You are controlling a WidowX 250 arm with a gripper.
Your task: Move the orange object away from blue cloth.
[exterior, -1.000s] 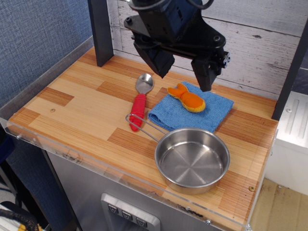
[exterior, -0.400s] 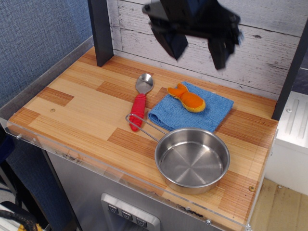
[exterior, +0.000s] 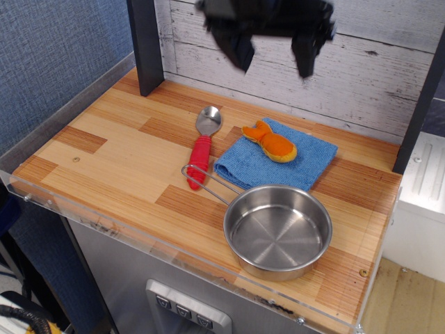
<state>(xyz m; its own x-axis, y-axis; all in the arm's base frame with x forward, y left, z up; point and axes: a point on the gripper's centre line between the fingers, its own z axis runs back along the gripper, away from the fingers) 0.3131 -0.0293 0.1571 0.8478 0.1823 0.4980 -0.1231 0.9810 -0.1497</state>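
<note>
The bench (exterior: 125, 156) is a wooden top with a clear strip along its front edge. Left to right, it carries a spoon (exterior: 202, 148), a cloth (exterior: 278, 165) and a pan (exterior: 279, 230).

The spoon lies nearly front to back, steel bowl toward the rear wall, red handle toward the front. Its handle end sits just beside the pan's wire handle, which reaches left from the pan.

The blue cloth lies flat, just right of the spoon and behind the pan. The pan's rear rim is at the cloth's front edge.

The fish (exterior: 271, 142), the orange object, lies on the cloth's rear left part. Its tail fins point left and reach over the cloth's rear left edge; its body rests on the cloth.

The hand (exterior: 271, 50) hangs high above the bench, at the top of the frame, blurred. Its two fingers (exterior: 306, 56) are spread wide apart. It holds nothing and touches nothing; it is well above the fish.
</note>
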